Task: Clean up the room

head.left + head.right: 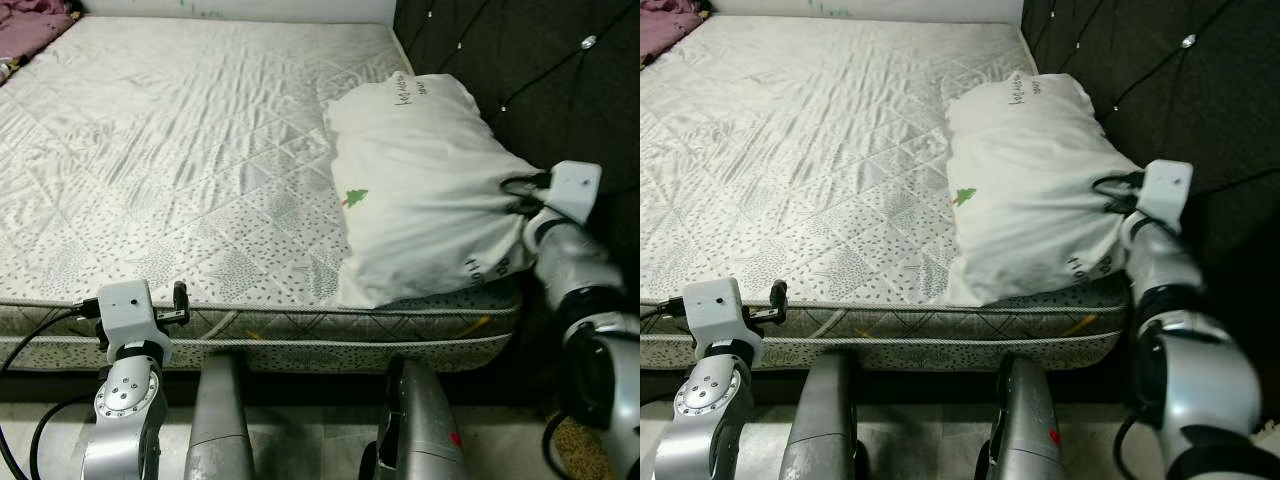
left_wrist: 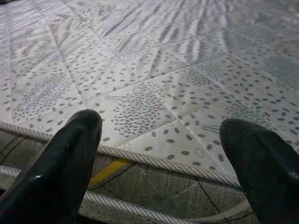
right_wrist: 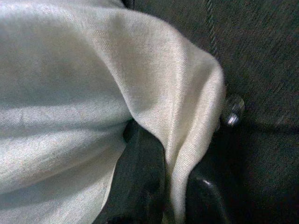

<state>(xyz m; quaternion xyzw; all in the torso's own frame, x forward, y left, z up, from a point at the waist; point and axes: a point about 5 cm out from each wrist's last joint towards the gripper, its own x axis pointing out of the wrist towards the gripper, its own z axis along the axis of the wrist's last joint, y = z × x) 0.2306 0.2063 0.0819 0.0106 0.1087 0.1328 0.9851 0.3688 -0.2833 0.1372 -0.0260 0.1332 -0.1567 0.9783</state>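
Left side first: the left tool (image 1: 178, 300) hovers at the near edge of the bed (image 1: 180, 140), just above the piping. Its two fingers (image 2: 70, 154) stand wide apart with nothing between them.

Across the bare quilted mattress to the right, the pillow (image 1: 420, 190) lies at the right end of the bed, up against the dark padded headboard (image 1: 540, 70). The right tool (image 1: 525, 197) is at the pillow's right edge, and the wrist view shows a fold of white fabric pinched between its fingers (image 3: 140, 182), so it is closed on the pillow.

What could go wrong? The grip is only on a thin fold of the cover, as I judge it. A quick pull could let the fabric slide out, or stretch the cover while the filling stays behind. The pillow's near corner reaches the mattress edge, so a slip could drop it toward the floor. The tool also sits very close to the headboard and its shiny stud (image 3: 232, 112); dragging sideways could scrape there.

The count: one bed, one pillow, one headboard, two tools. One bit of purplish cloth (image 1: 35, 25) lies at the far left corner.
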